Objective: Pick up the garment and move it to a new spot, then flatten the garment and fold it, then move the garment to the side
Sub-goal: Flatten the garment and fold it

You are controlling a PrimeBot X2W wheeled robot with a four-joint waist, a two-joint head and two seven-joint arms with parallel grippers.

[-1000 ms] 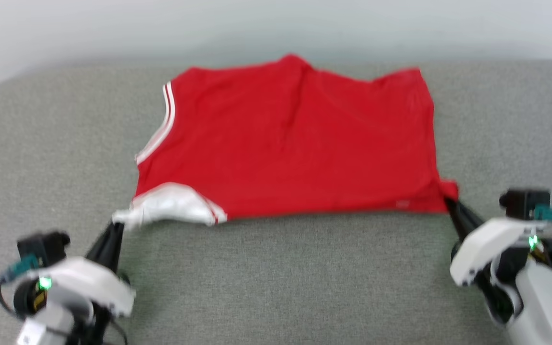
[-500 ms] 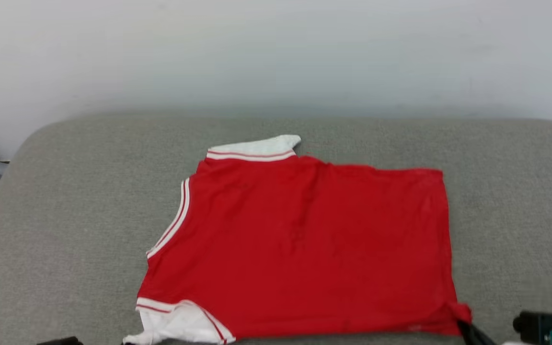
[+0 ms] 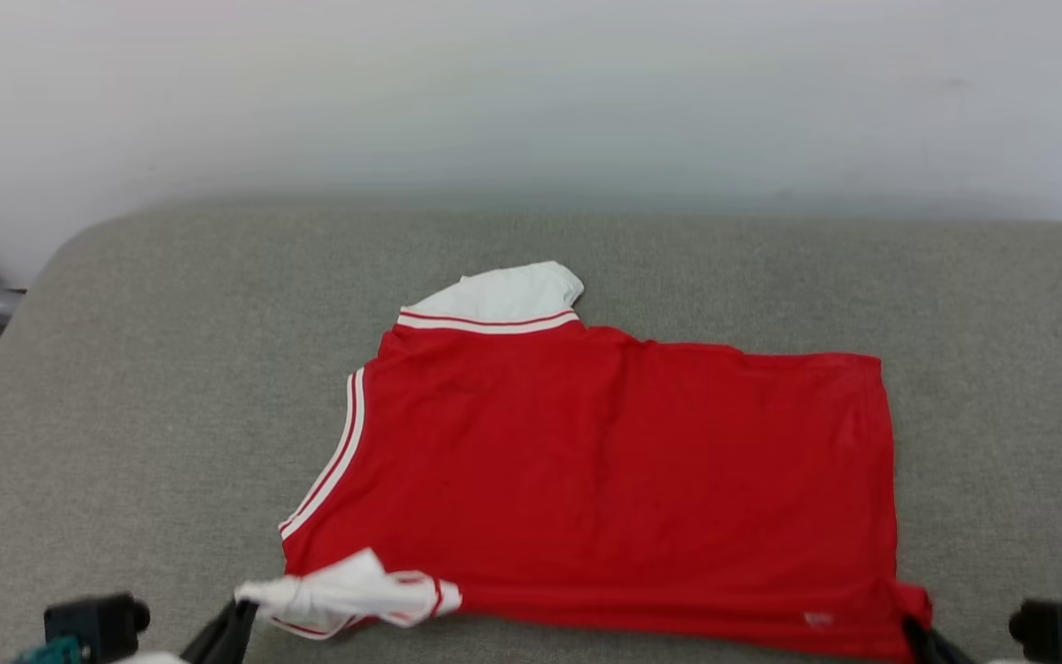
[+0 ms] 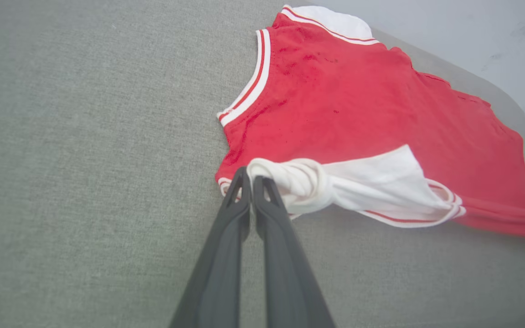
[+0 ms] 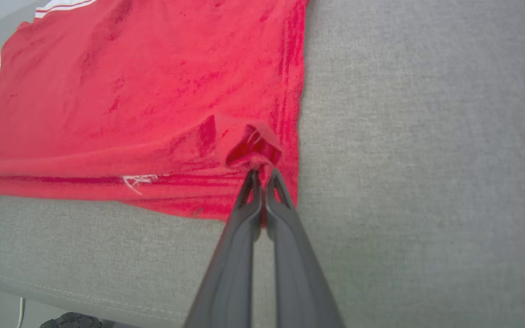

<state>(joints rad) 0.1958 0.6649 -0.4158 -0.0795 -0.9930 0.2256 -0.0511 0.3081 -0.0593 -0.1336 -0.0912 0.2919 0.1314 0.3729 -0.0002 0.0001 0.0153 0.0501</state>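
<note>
- The red jersey T-shirt (image 3: 605, 480) lies spread on the grey upholstered surface (image 3: 125, 415), plain red side up; a curved white-striped edge faces the robot's left; its near edge runs low across the head view.
- The far white sleeve end (image 3: 503, 295) lies flat at the shirt's far left corner.
- The left gripper (image 4: 249, 176) has its fingers pressed together, pinching the near white sleeve end (image 4: 372, 182); the white cloth is bunched into a twist at the fingertips.
- The right gripper (image 5: 262, 175) has its fingers pressed together, pinching the shirt's near right corner; the red cloth puckers into a small fold at the tips.
- A small white mark (image 5: 137, 180) sits on the near edge, beside that pinched corner.
- A pale wall (image 3: 531, 92) rises behind the surface.
</note>
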